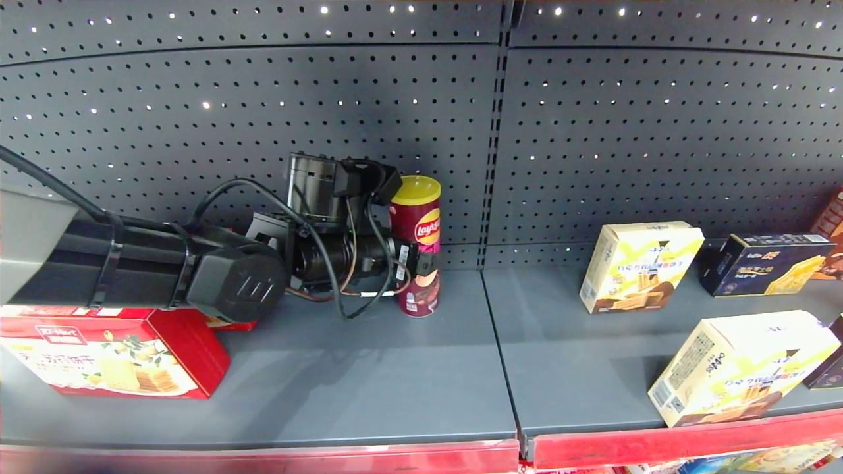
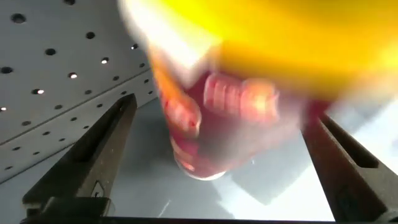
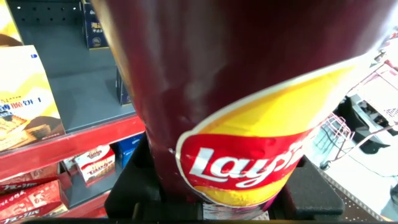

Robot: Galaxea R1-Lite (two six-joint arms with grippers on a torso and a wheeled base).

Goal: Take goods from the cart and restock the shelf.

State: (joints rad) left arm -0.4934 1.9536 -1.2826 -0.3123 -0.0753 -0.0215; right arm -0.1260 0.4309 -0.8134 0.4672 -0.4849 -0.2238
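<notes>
A maroon chip can (image 1: 416, 224) with a yellow lid stands upright at the back of the grey shelf (image 1: 369, 375), against the pegboard. My left gripper (image 1: 421, 263) reaches it from the left and is open. In the left wrist view the can (image 2: 236, 106) sits between the two spread fingers (image 2: 93, 155), with a gap on one side. A second maroon chip can (image 3: 236, 112) sits very close in the right wrist view, held off the shelf with my right gripper (image 3: 224, 208) shut on its lower part. Its fingers are mostly hidden behind the can.
A red cracker box (image 1: 112, 355) lies under the left arm at the shelf's front left. Two yellow boxes (image 1: 639, 266) (image 1: 744, 368) and a dark blue box (image 1: 764, 263) stand on the right section. The wire cart (image 3: 348, 130) is beside the right arm.
</notes>
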